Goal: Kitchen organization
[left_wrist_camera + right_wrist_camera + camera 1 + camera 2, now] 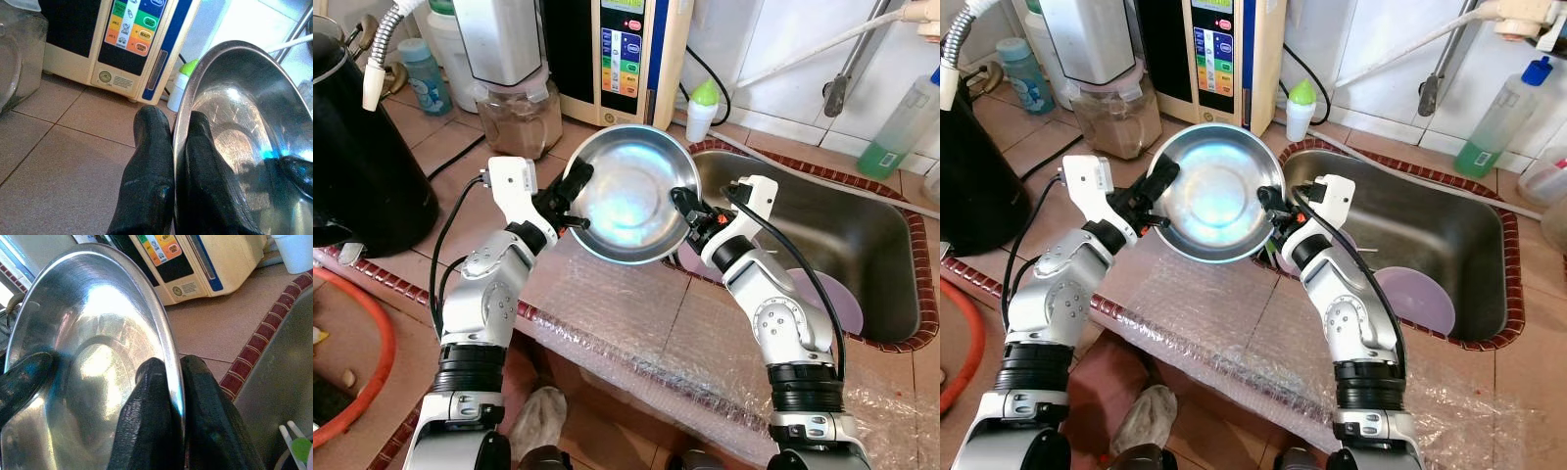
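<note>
Though gripped, bowl [628, 193] base perhaps hidden.

Both claws are pinching the same steel bowl [1211, 193], held up tilted so you see straight into it. The left claw [1157, 183] clamps the rim on one side, the right claw [1268, 204] clamps the opposite side. It's up over the tiled bench [1038, 147], right by the edge of the sink [1449, 230]. A purple plate [1417, 299] lies in the sink, and bubble wrap [1224, 323] covers the bench's front edge below the bowl.
</note>
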Controlling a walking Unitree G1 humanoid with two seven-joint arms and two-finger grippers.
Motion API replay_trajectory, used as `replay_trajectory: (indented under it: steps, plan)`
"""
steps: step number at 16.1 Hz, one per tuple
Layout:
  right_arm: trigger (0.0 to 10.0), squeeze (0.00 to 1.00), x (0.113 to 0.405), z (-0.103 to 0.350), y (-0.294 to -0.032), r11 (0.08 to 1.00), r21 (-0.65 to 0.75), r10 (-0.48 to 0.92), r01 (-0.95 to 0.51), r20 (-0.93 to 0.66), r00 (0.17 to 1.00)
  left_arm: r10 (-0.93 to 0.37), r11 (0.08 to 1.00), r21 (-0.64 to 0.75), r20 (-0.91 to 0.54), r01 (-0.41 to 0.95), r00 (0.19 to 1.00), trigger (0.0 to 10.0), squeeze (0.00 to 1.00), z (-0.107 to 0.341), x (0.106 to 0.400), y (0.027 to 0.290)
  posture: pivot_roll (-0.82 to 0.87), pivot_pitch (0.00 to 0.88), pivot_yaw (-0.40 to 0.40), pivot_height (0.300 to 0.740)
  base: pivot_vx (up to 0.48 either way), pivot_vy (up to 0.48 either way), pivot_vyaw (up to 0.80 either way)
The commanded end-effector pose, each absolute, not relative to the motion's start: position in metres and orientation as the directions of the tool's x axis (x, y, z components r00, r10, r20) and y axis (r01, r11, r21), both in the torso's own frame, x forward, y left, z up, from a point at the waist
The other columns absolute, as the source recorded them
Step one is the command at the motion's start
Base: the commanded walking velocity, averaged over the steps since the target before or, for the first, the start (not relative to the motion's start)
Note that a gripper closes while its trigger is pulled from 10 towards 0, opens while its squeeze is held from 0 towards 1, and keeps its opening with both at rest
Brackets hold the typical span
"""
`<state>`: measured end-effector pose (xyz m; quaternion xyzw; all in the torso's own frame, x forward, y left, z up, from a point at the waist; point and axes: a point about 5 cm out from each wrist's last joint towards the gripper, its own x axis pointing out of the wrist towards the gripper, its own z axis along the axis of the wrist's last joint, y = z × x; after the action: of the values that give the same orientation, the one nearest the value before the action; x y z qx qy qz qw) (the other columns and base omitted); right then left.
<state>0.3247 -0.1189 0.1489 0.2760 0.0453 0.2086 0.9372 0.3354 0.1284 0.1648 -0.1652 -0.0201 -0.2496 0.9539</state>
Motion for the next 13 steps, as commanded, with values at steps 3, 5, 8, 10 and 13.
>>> replay_trajectory:
  steps: [3,5,8,10,13]
  plan:
    - [0.0,0.00,0.332,0.143,-0.145,0.795,0.563,0.290,-0.226,-0.026,0.957,-0.563,0.780,-0.218,0.165,0.587,0.810,10.0,0.73,0.177,0.330,0.117,-0.07,0.008,0.010,0.740,0.000,0.000,0.00]
    - [0.0,0.00,0.338,0.146,-0.150,0.794,0.577,0.248,-0.190,-0.022,0.968,-0.583,0.775,-0.191,0.154,0.603,0.798,10.0,1.00,0.177,0.332,0.115,-0.07,0.002,0.014,0.740,0.000,0.000,0.00]
    - [0.0,0.00,0.342,0.147,-0.160,0.828,0.549,0.156,-0.114,-0.031,0.987,-0.611,0.761,-0.176,0.131,0.625,0.781,10.0,1.00,0.176,0.330,0.114,-0.07,0.002,0.014,0.740,0.000,0.000,0.00]
    - [0.0,0.00,0.346,0.146,-0.183,0.852,0.521,-0.034,0.050,-0.039,0.999,-0.780,0.616,-0.131,0.037,0.777,0.624,10.0,1.00,0.168,0.312,0.102,-0.07,0.002,0.017,0.740,0.000,0.000,0.00]
    - [0.0,0.00,0.348,0.145,-0.201,0.868,0.469,-0.155,0.165,-0.060,0.986,-0.814,0.579,-0.094,-0.026,0.810,0.580,10.0,1.00,0.159,0.307,0.098,-0.07,0.004,0.021,0.740,0.000,0.000,0.00]
